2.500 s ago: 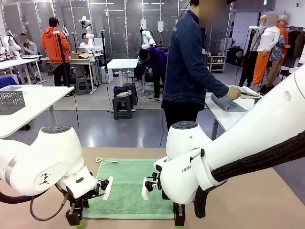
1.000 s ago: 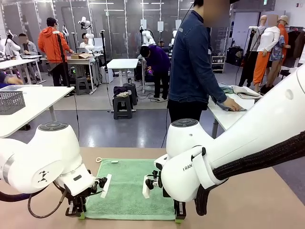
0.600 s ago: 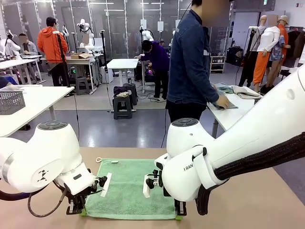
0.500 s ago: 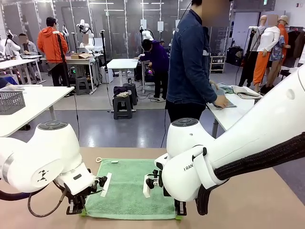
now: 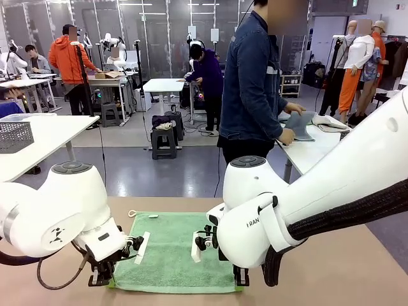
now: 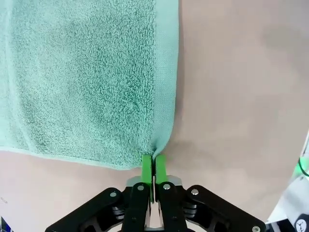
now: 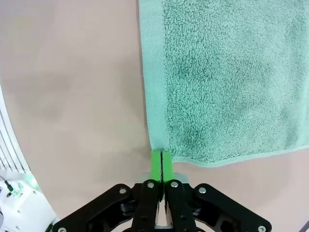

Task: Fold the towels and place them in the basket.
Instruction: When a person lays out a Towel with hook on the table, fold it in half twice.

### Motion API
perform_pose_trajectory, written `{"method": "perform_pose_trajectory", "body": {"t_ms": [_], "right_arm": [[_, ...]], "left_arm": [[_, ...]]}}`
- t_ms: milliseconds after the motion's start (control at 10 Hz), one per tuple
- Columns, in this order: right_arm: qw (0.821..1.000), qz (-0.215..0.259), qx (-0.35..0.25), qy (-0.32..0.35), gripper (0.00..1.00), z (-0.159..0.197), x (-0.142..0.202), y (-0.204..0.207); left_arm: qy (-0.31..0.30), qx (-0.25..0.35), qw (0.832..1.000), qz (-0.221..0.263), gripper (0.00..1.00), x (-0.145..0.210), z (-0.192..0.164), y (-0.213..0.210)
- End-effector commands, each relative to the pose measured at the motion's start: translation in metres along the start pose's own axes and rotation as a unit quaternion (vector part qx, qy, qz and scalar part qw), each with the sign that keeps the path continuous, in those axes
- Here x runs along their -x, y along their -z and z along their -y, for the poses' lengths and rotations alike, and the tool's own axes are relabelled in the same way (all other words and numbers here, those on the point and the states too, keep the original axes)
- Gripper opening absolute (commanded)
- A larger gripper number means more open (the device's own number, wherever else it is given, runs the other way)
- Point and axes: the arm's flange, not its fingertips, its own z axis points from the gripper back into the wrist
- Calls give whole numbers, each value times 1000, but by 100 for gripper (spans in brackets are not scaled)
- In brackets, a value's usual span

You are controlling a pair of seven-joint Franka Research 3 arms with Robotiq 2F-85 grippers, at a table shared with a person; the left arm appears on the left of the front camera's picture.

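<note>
Left gripper (image 6: 154, 162): green pads pressed together, near left corner of green towel (image 5: 171, 252) pinched between them, cloth puckered at pads. Right gripper (image 7: 161, 158): pads likewise together, near right corner clamped. Towel spread flat on tan table (image 5: 331, 268) between both arms, white loop (image 5: 132, 213) seen at far left corner. Beyond table, person (image 5: 255, 83) turned sideways, grey cloth (image 5: 299, 124) held up over white side table (image 5: 306, 156). Grey lattice basket (image 5: 14, 136) set well apart on white bench (image 5: 44, 143) at far left.
</note>
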Motion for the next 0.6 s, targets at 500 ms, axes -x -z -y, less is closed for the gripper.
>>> {"method": "perform_pose_trajectory", "body": {"t_ms": [500], "right_arm": [[1000, 0, 0, 0, 0, 0, 0, 0]], "left_arm": [[1, 0, 1000, 0, 0, 0, 0, 0]]}}
